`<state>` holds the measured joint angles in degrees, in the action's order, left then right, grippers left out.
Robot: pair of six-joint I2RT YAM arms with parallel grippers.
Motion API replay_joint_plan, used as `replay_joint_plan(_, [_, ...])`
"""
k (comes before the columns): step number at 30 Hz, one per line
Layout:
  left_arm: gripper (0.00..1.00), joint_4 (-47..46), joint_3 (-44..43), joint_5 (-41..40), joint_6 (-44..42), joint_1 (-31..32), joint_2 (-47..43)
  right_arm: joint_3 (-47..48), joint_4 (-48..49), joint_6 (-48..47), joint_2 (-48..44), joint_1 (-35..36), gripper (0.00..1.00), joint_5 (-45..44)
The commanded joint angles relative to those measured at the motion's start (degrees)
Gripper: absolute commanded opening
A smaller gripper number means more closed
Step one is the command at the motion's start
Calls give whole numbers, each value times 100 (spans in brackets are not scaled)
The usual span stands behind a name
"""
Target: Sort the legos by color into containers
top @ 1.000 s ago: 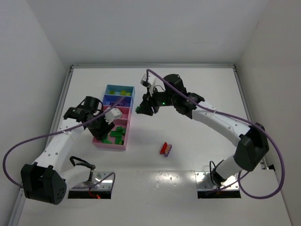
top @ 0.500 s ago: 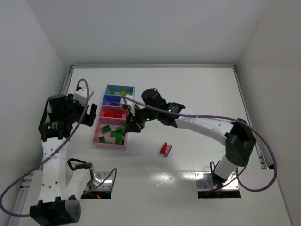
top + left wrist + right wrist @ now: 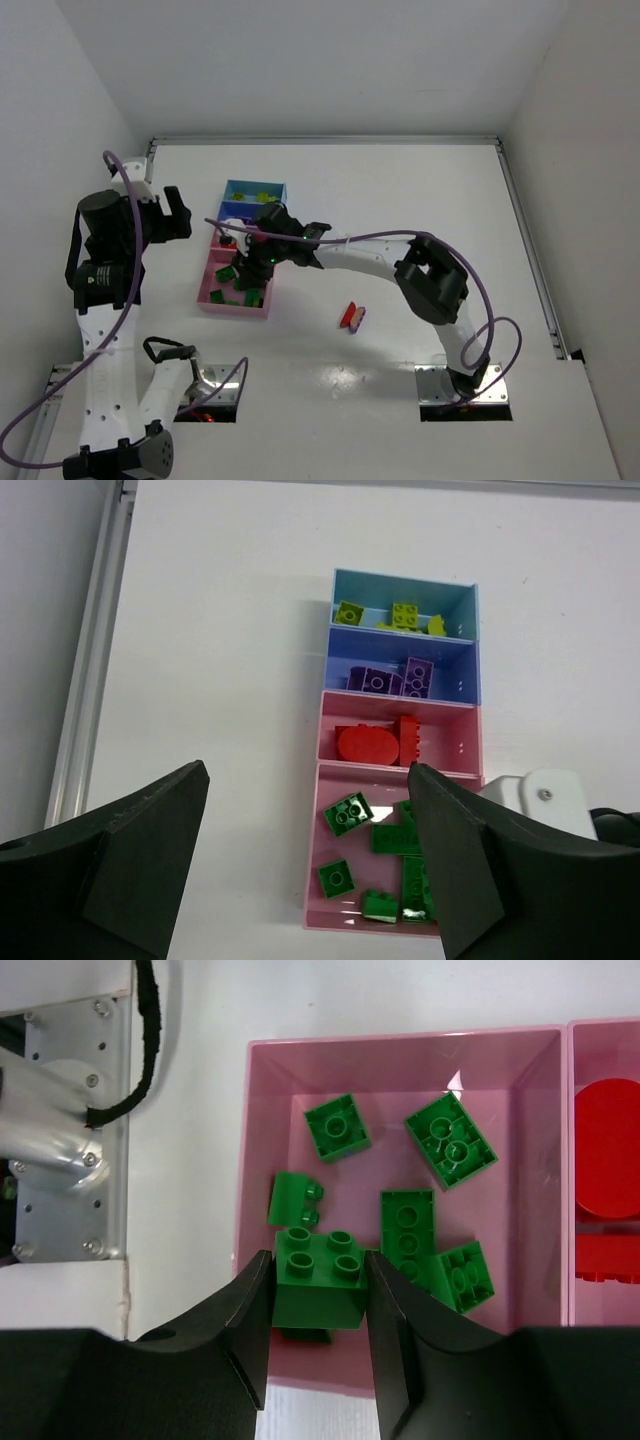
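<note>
The containers (image 3: 215,300) stand in a row at the left of the table. In the left wrist view they hold lime legos (image 3: 404,613), purple legos (image 3: 390,678), red legos (image 3: 380,743) and green legos (image 3: 350,813), one colour per compartment. My right gripper (image 3: 318,1305) is shut on a green brick (image 3: 318,1270) just above the pink compartment (image 3: 400,1042) with several green bricks. My left gripper (image 3: 305,870) is open and empty, raised left of the containers (image 3: 330,695). A red and purple pair of bricks (image 3: 352,317) lies loose on the table.
The left arm's metal base plate (image 3: 60,1110) and a black cable (image 3: 140,1050) lie just beyond the pink compartment's near wall. The table's raised rim (image 3: 90,670) runs along the left. The right arm (image 3: 370,255) stretches across the table's middle.
My left gripper has lifted away from the green compartment to the left and opened. My right gripper has carried the green brick from the back middle to over that compartment.
</note>
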<state>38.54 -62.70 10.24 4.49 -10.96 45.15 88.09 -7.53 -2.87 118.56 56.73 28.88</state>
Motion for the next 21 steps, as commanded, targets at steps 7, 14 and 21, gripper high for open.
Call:
replay_joint_plan(7, [90, 136, -349, 434, 289, -38, 398, 314, 331, -160, 159, 22, 75, -400])
replay_joint_plan(14, [90, -31, -244, 1637, 105, -38, 715, 147, 94, -362, -807, -223, 82, -936])
replay_joint_plan(21, [90, -14, -225, 2667, -993, 463, 1277, -1609, -283, -1117, -3249, -1347, 79, -2000])
